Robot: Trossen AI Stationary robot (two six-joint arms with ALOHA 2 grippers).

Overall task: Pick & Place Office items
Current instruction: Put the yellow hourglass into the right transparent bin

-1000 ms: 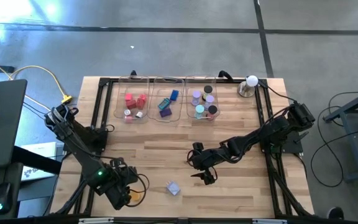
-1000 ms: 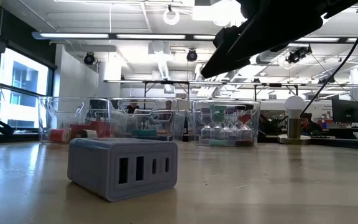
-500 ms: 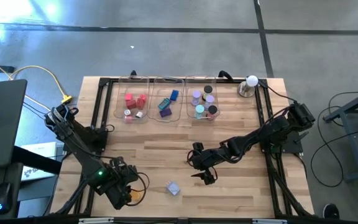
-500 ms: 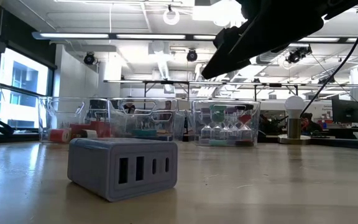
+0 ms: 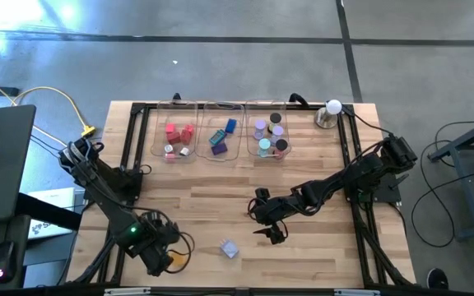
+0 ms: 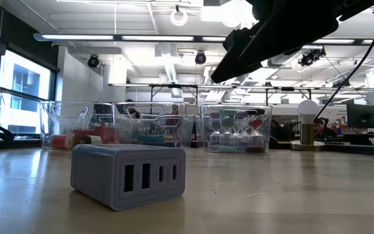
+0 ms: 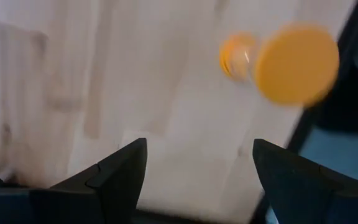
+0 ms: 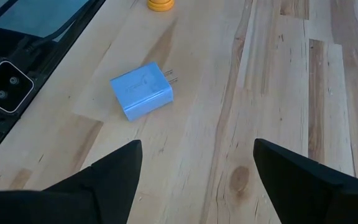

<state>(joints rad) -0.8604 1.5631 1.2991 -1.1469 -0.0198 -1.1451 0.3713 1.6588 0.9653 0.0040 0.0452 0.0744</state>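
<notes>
- Office items fill three clear trays along the far edge of the wooden surface (image 5: 220,177) in the high view: red and pink blocks (image 5: 178,134) in the left tray (image 5: 174,131), blue, teal and purple pieces (image 5: 220,136) in the middle tray (image 5: 220,131), and sand timers (image 5: 268,136) in the right tray (image 5: 267,131).
- Two more pieces lie loose near the front edge: a blue charger block (image 5: 229,248) and, to its left, an orange sand timer.
- Also in the high view, the left gripper (image 5: 160,261) sits at the front-left, just beside the orange sand timer; the right gripper (image 5: 271,233) hangs mid-surface, near the charger block but apart from it. A white ball on a metal base (image 5: 329,113) stands at the far right corner.
- Low view: the charger block (image 6: 127,174) rests flat in front, slots facing the camera, the trays (image 6: 154,127) lined up behind, a dark arm (image 6: 278,32) overhead.
- Left wrist view: the fingers (image 7: 120,174) stand wide apart with nothing between them; the blurred orange sand timer lies ahead.
- Right wrist view: the fingers (image 8: 114,171) stand wide and empty; the charger block (image 8: 140,90) lies ahead, prongs showing, the orange sand timer beyond it.
</notes>
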